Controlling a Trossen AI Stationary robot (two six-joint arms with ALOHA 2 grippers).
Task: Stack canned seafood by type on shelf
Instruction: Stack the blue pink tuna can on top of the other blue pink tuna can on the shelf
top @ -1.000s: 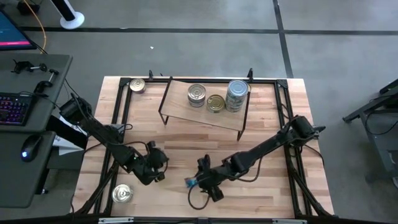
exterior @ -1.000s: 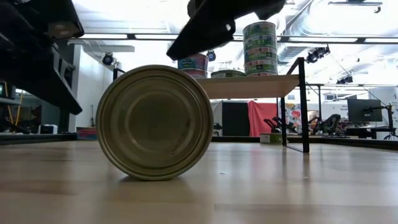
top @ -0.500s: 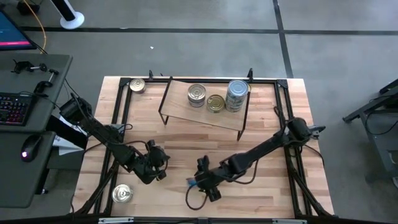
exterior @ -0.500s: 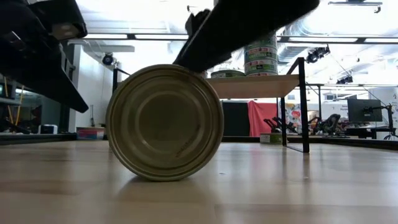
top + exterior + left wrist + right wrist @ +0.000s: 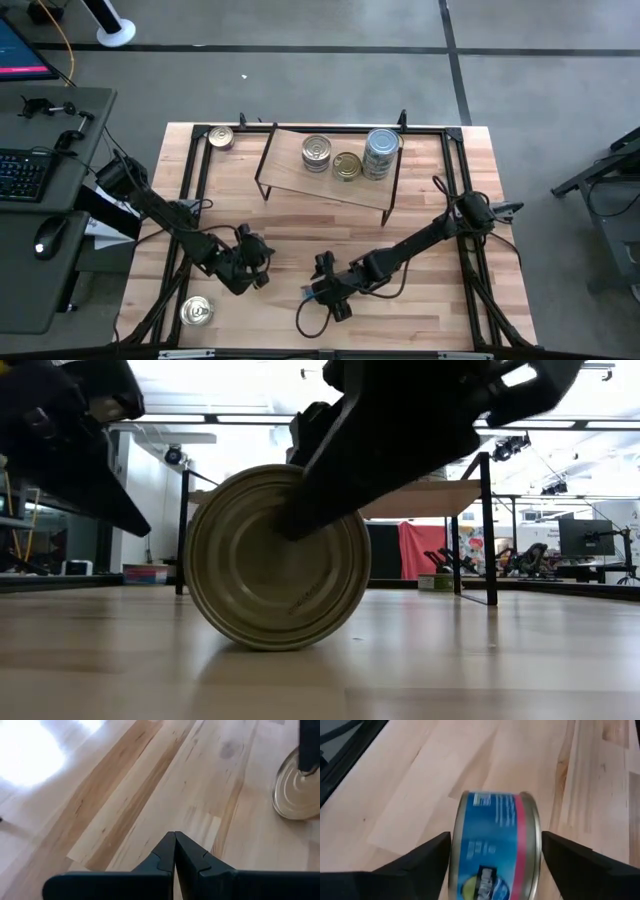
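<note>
Lowered slightly toward the table since a second ago: right end effector (image 5: 318, 292), now low over the table (image 5: 420, 300) with its fingers (image 5: 422, 854) spread wide on either side of a blue-labelled tin (image 5: 496, 842) standing on its edge; no squeeze visible. Rolled a little rightward in the low view: that same tin (image 5: 275, 558), partly hidden behind the dark arm. Parked just left of it, left end effector (image 5: 174, 851), fingers pressed together, holding nothing. On the shelf (image 5: 290, 170) at upper centre, three stacks of tins (image 5: 346, 157). Loose on the table: gold tin (image 5: 221, 137) at upper left, silver tin (image 5: 196, 312) at lower left.
</note>
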